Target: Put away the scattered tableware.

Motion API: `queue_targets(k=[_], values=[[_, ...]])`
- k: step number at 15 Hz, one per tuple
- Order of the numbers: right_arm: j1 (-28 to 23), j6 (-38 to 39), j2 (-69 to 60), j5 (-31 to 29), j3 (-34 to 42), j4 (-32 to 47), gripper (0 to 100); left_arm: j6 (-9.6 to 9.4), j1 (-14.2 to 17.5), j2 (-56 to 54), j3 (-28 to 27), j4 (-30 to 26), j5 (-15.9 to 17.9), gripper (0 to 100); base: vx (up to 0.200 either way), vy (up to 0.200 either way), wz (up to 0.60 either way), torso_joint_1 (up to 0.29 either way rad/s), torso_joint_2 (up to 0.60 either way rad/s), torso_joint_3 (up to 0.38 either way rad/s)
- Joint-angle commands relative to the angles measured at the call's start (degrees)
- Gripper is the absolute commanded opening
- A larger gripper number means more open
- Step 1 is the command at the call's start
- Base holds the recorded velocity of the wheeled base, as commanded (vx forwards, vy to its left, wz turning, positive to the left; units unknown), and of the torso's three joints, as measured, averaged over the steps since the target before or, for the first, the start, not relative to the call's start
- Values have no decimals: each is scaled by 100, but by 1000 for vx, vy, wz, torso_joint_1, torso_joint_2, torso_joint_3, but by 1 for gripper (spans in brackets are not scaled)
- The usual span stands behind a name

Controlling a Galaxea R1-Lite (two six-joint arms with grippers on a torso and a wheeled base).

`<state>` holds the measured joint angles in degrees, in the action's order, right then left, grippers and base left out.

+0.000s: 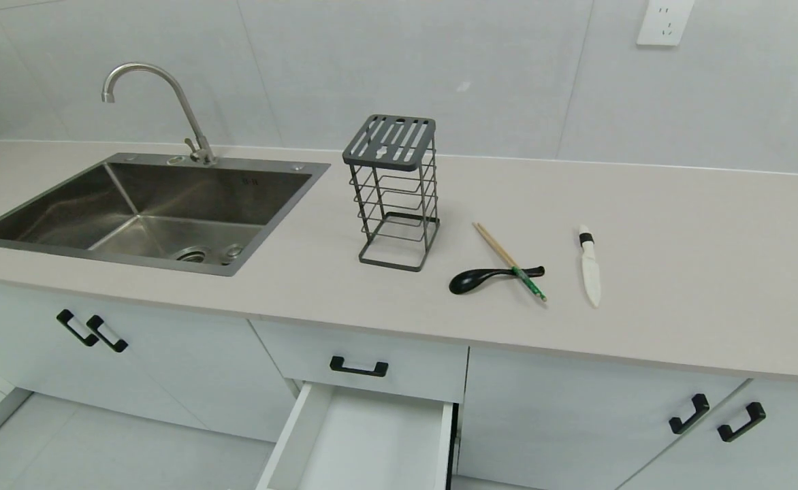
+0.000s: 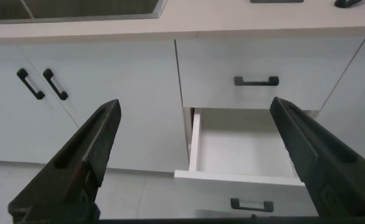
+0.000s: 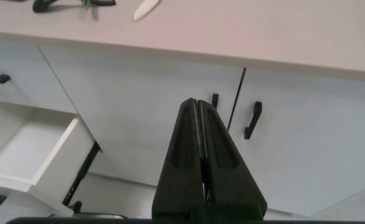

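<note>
Head view: chopsticks (image 1: pixel 507 258) cross spoon (image 1: pixel 470 281)

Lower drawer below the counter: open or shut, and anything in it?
Open: the lower drawer juts out past the shut drawer above it; the white inside that shows holds nothing.

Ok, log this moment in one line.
left gripper open | right gripper shut | spoon, chopsticks, knife on counter | drawer open

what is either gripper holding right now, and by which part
Nothing. The left gripper is open and empty, and the right gripper is shut on nothing.
</note>
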<state>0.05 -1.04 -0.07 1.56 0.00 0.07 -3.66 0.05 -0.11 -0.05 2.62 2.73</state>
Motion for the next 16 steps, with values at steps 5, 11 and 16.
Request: queue_targets(k=[5, 11, 16], values=[[4, 60, 7, 2, 0, 1, 0, 32, 4, 11, 5, 2, -1, 100, 0, 0, 360, 37, -66, -30], [-14, 25, 16, 11, 0, 1, 100, 32, 4, 11, 5, 2, -1, 100, 0, 0, 0, 0, 0, 0], [-14, 86, 7, -7, 0, -69, 100, 32, 4, 11, 5, 2, -1, 100, 0, 0, 0, 0, 0, 0]])
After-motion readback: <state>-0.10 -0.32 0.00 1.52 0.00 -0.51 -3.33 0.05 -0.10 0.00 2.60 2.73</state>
